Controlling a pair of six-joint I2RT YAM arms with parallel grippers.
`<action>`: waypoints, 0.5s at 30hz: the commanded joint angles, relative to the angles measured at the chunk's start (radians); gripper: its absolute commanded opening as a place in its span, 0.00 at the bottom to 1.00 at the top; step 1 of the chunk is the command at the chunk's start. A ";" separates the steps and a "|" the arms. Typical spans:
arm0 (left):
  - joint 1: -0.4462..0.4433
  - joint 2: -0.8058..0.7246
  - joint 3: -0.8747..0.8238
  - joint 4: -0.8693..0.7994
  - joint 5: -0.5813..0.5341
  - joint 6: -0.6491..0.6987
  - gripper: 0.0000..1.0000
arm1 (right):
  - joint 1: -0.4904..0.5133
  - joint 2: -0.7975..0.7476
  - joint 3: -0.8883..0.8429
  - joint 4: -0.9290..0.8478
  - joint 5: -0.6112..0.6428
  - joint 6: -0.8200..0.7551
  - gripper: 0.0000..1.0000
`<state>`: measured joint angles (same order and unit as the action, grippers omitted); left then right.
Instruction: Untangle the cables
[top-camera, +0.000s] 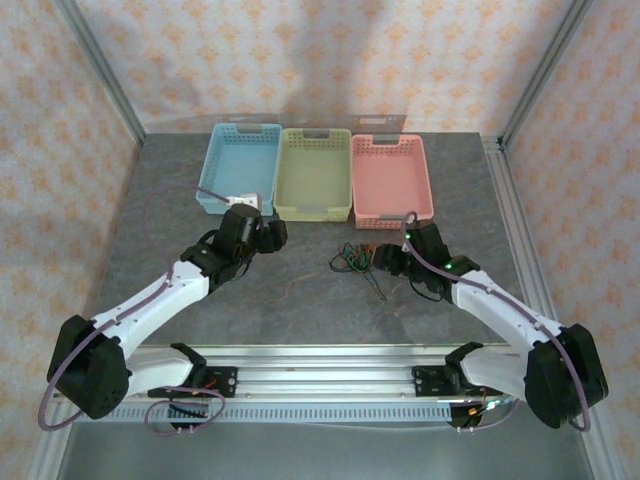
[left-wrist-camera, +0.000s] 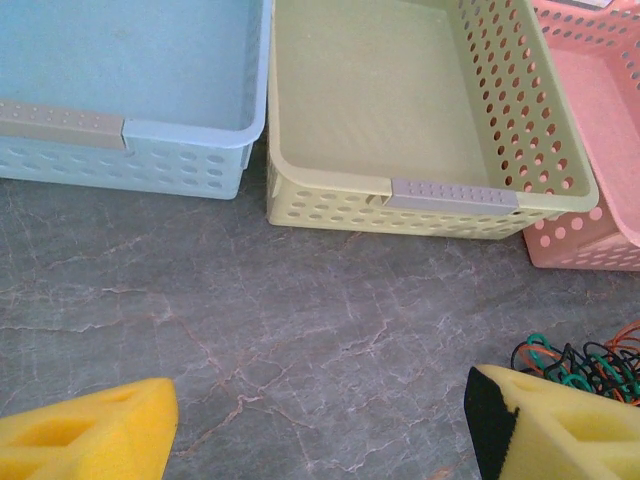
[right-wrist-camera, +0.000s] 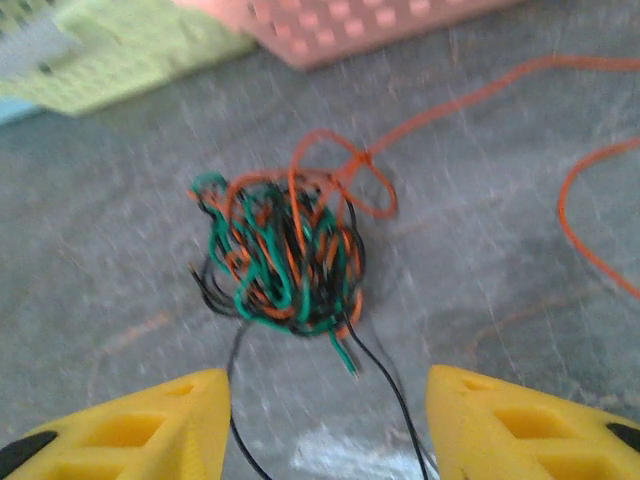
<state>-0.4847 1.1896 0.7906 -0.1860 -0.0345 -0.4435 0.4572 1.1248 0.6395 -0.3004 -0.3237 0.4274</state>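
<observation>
- I see the cables (top-camera: 354, 260) lying as one small tangle on the grey desk (top-camera: 300, 310); they sit in front of the gap between the green basket (top-camera: 313, 172) and the pink basket (top-camera: 390, 175), apart from both; the blue basket (top-camera: 240, 165) stands at the left end of that row.
- From the right wrist the tangle (right-wrist-camera: 290, 265) is orange, green and black strands wound tightly together; the picture is blurred, so I cannot follow any single strand inside it.
- One orange strand (right-wrist-camera: 470, 100) runs out of it to the right across the desk; a thin black strand (right-wrist-camera: 385, 385) trails back across the desk between my two pads.
- The right jaws are released and grasp nothing; their yellow pads (right-wrist-camera: 130, 430) stand apart on either side of that black strand, just short of the tangle.
- The left jaws are released too, spread wide, with bare desk between their yellow pads (left-wrist-camera: 90, 435); from above they hang near the front walls of the blue and green baskets, well to the left of the tangle.
- From the left wrist a bit of the tangle (left-wrist-camera: 585, 365) shows past the right-hand pad.
</observation>
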 joint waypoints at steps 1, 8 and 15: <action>-0.011 -0.023 0.022 -0.001 -0.030 0.003 0.77 | 0.025 0.019 0.037 -0.118 -0.011 -0.044 0.55; -0.013 -0.028 0.021 -0.002 -0.035 0.004 0.77 | 0.096 0.132 0.069 -0.144 -0.018 -0.074 0.54; -0.012 -0.024 0.022 -0.003 -0.044 0.003 0.77 | 0.134 0.240 0.121 -0.172 -0.001 -0.110 0.51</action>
<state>-0.4911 1.1862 0.7906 -0.1864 -0.0425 -0.4435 0.5747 1.3415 0.7212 -0.4278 -0.3439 0.3492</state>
